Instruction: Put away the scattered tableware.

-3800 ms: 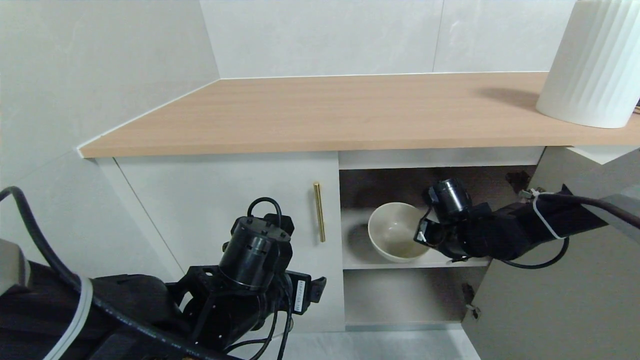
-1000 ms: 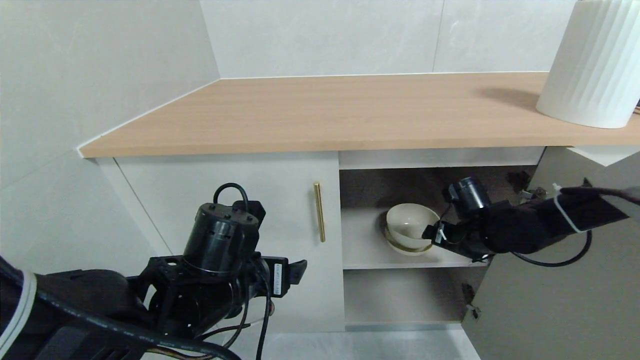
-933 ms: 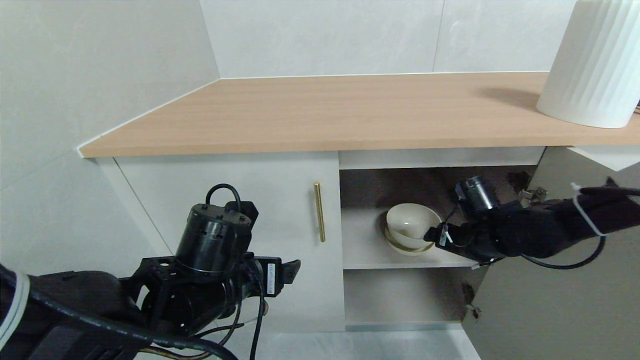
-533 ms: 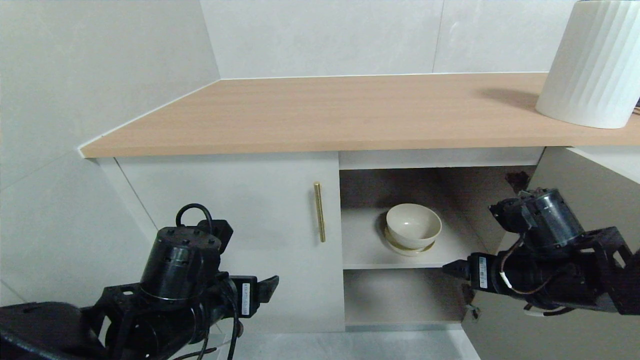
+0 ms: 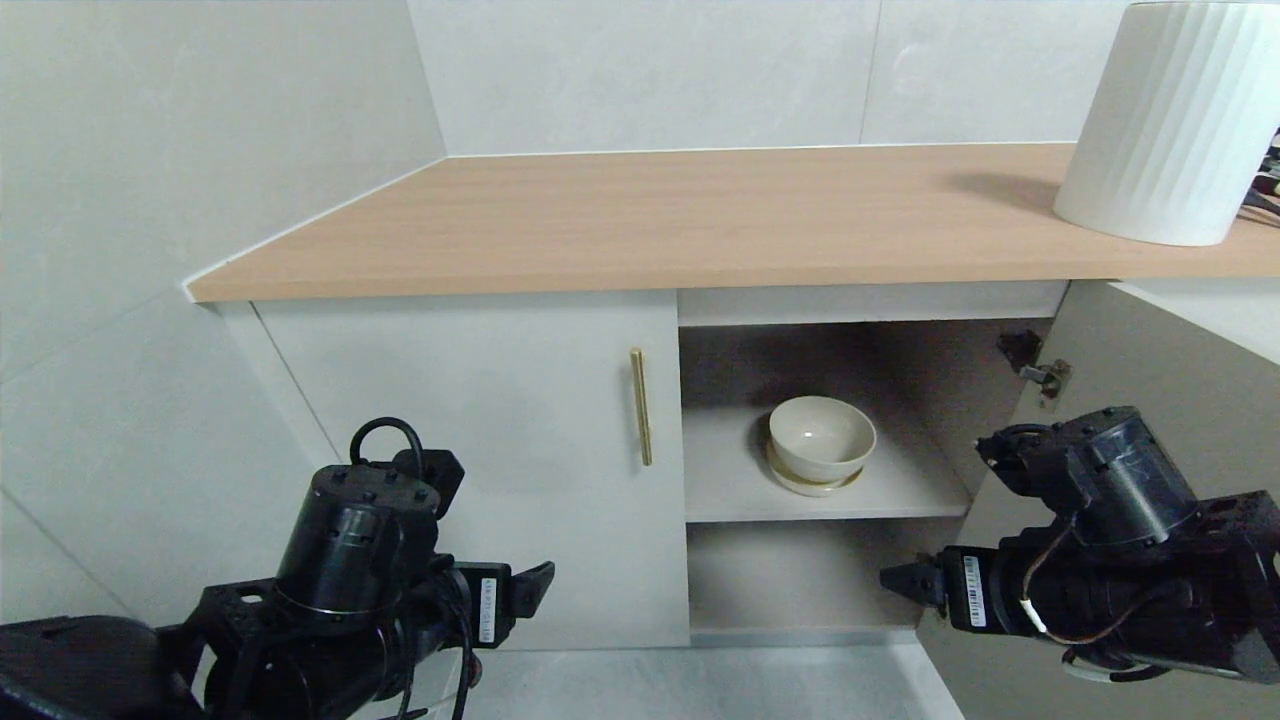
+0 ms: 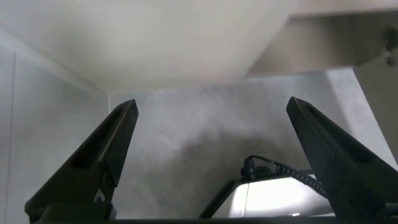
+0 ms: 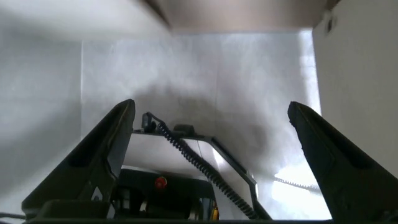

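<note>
Tableware, stored item: cream round ceramic bowl point(image 5: 822, 438), glossy, upright with its mouth up, seated on a flat cream plate point(image 5: 808, 484) whose rim shows just under the bowl's foot.

Left tool point(image 5: 532, 584): low in front of the closed cabinet door point(image 5: 470, 400), well apart from the bowl. In the left wrist view the left tool point(image 6: 211, 155) has its two dark fingers point(image 6: 112, 149) spread wide with nothing between them, grey floor point(image 6: 205, 124) beyond.

Right tool point(image 5: 898, 580): low beside the open cabinet door point(image 5: 1110, 350), its tip at the mouth of the lower compartment point(image 5: 790, 580), below the bowl's level. In the right wrist view the right tool point(image 7: 211, 155) is likewise spread wide and holds nothing.

Location: bowl and plate stand on the upper shelf point(image 5: 720, 470) of the open right compartment, towards its middle. Bare shelf board shows on both sides of the bowl and along the front edge.

Surroundings: slim brass bar handle point(image 5: 640, 407) upright on the closed door's right edge, just beside the opening; metal hinge point(image 5: 1040, 368) on the open door. Light wood surface point(image 5: 650, 220) tops the cabinet, its front edge overhanging the doors.

Partly seen: white ribbed cylindrical vessel point(image 5: 1170, 120) on the surface at far right, its top cut off. Dark objects point(image 5: 1264, 178) at the right edge, too cut off to identify.
</note>
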